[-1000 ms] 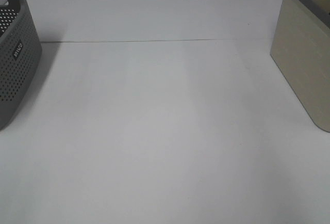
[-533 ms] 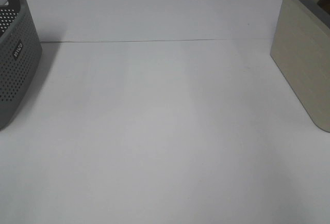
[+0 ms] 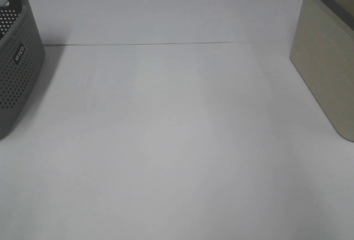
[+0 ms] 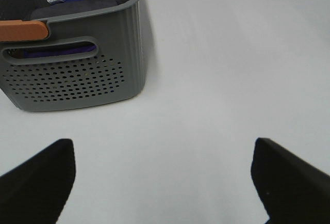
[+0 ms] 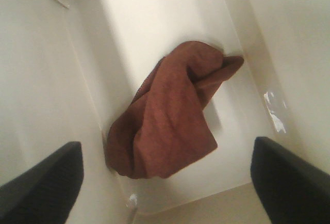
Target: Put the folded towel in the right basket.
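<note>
Whole middle of the counter [image 3: 166, 140] is wide open, only stuff in the way is the grey basket [image 3: 19, 74] far left and the beige basket [image 3: 326, 68] far right.

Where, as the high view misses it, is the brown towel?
Right wrist view: the crumpled brown cloth towel lies inside the beige basket on the right.

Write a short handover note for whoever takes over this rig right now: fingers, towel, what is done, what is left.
Left gripper: fingers open, holding nothing, facing the grey basket on the table.
Right gripper: fingers open, holding nothing, looking down into the right basket.
Towel: brown, loosely bunched, lying on that basket's floor, clear of the fingers.
Done: the towel is in the right basket and not held.
Left: probably only lifting the right arm out of the basket.
</note>
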